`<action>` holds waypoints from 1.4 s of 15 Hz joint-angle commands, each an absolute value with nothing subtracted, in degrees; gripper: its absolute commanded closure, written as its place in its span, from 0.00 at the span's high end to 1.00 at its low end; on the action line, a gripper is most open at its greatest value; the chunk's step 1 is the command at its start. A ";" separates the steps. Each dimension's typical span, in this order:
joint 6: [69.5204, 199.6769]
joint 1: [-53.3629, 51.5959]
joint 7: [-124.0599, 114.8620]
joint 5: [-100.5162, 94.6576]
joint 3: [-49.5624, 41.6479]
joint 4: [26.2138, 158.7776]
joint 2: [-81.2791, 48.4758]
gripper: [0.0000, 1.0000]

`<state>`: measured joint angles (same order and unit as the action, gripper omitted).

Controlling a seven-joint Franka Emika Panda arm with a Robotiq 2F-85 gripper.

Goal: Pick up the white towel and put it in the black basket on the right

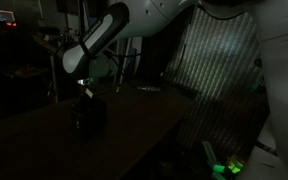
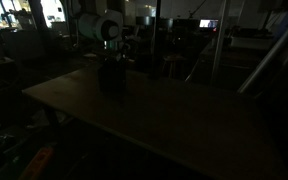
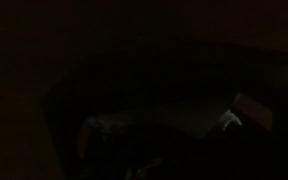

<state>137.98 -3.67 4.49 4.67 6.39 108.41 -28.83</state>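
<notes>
The room is very dark. The black basket (image 1: pixel 88 114) (image 2: pixel 111 80) stands on the table (image 1: pixel 39 140) (image 2: pixel 174 115) as a squat dark shape. My gripper (image 1: pixel 84 91) (image 2: pixel 111 56) hangs straight above it, close to its rim, and is shut. Darkness hides what, if anything, sits between its fingers. The white towel cannot be made out in either exterior view. The wrist view is almost black; a faint pale patch (image 3: pixel 104 126) shows low and right of centre, and I cannot tell what it is.
A ribbed pale panel (image 1: pixel 219 60) stands beyond the table's end. Small green lights (image 1: pixel 229 165) glow on the floor. A small flat object (image 1: pixel 149 90) lies near the table's far edge. Dim furniture and a lit screen (image 2: pixel 206 24) fill the background.
</notes>
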 commanded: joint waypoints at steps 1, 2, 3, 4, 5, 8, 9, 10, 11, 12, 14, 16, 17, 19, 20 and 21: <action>135.48 -2.54 7.28 7.41 8.29 106.28 -31.21 0.13; 135.24 -2.58 7.38 7.61 8.34 106.18 -31.41 0.14; 135.02 -2.58 7.54 7.92 8.43 106.18 -31.44 0.13; 134.63 -2.59 7.68 8.10 8.48 106.09 -31.46 0.13; 134.50 -2.66 7.61 8.19 8.48 106.07 -31.52 0.13; 134.50 -2.91 7.22 8.12 8.40 106.42 -31.01 0.13; 134.59 -3.04 6.97 7.94 8.30 106.60 -30.64 0.13; 134.74 -3.27 6.41 7.56 8.02 106.78 -30.10 0.14; 134.85 -3.49 5.91 7.15 7.72 106.92 -29.59 0.18; 134.95 -3.70 5.46 6.71 7.43 107.18 -28.85 0.33; 134.96 -4.18 4.44 5.81 6.84 107.53 -27.38 0.36; 134.84 -4.42 4.04 5.15 6.53 107.71 -26.09 0.38; 134.55 -4.67 3.63 4.55 6.27 107.64 -25.50 0.27; 134.08 -4.93 3.12 3.63 6.05 107.47 -24.49 0.16; 133.77 -5.05 2.83 3.21 6.00 107.39 -24.09 0.13; 133.59 -5.12 2.64 2.93 6.04 107.33 -23.71 0.11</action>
<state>135.32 -3.91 4.56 4.59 6.98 107.42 -26.04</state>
